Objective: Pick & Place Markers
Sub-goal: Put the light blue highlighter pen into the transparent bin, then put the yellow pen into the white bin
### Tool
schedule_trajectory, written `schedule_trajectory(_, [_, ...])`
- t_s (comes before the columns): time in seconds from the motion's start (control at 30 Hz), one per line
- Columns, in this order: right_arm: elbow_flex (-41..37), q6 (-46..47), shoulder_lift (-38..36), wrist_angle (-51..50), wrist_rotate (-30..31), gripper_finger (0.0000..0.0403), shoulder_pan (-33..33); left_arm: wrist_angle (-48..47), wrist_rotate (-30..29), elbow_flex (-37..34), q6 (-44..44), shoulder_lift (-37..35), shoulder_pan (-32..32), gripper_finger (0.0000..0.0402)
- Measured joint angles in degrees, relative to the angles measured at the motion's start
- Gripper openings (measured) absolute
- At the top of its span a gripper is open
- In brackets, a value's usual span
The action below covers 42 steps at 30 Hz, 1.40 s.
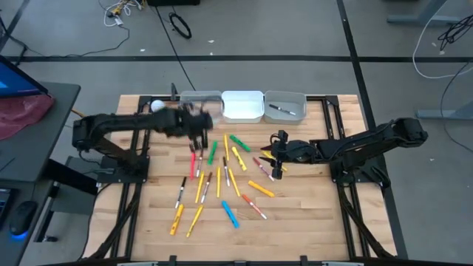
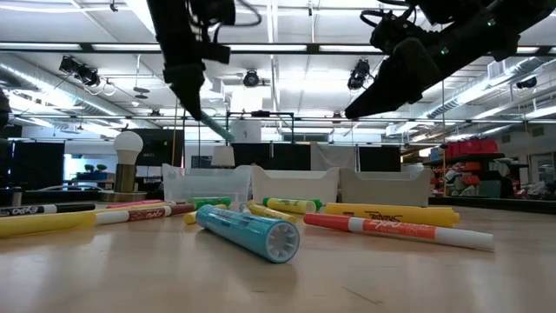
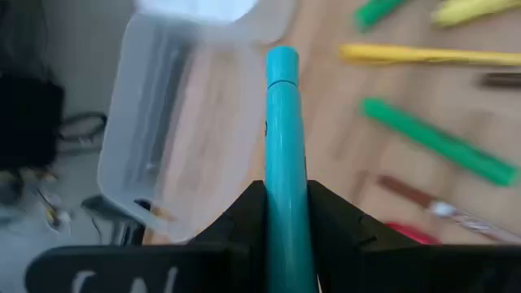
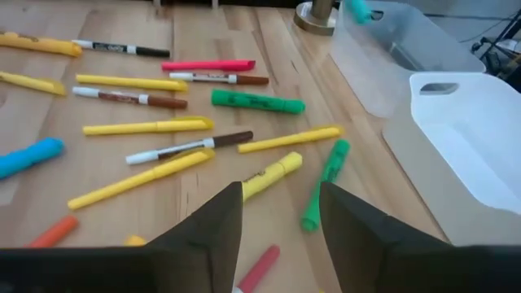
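From above, you see the left gripper (image 1: 194,127) just beside the clear bin (image 1: 199,104), and the right gripper (image 1: 278,157) over the loose markers (image 1: 225,174) in front of the grey bin. In the left wrist view, the fingers (image 3: 244,213) clamp a teal marker (image 3: 284,155) (its tip near the clear bin's wall). In the right wrist view, the fingers (image 4: 213,228) stand apart, empty.
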Motion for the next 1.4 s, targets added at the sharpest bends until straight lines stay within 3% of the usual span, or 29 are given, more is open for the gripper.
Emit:
schedule_trajectory(0.2, [0.00,-0.38,0.00,1.83,0.00,0.0157,0.00,4.22,6.97,-0.02,13.59,3.12,16.36,0.0075])
schedule_trajectory(0.33, [0.00,-0.57,0.00,1.75,0.00,0.0155,0.00,10.06,14.69,-0.02,21.56,7.52,22.39,0.0075])
schedule_trajectory(0.43, [0.00,-0.56,0.00,1.81,-0.01,0.0155,0.00,13.29,14.99,-0.02,23.81,10.77,24.46,0.0080])
schedule_trajectory(0.73, [0.00,0.52,0.00,1.81,-0.07,0.0155,0.00,17.35,14.82,-0.04,26.80,18.15,27.22,0.0090])
schedule_trajectory(1.1, [0.00,0.94,0.00,1.73,-0.09,0.0155,0.00,21.19,15.44,-0.04,27.95,20.71,27.22,0.0099])
schedule_trajectory(1.4, [0.00,1.51,0.00,1.49,-0.11,0.0155,0.00,23.69,14.95,-0.08,26.38,20.11,27.96,0.0180])
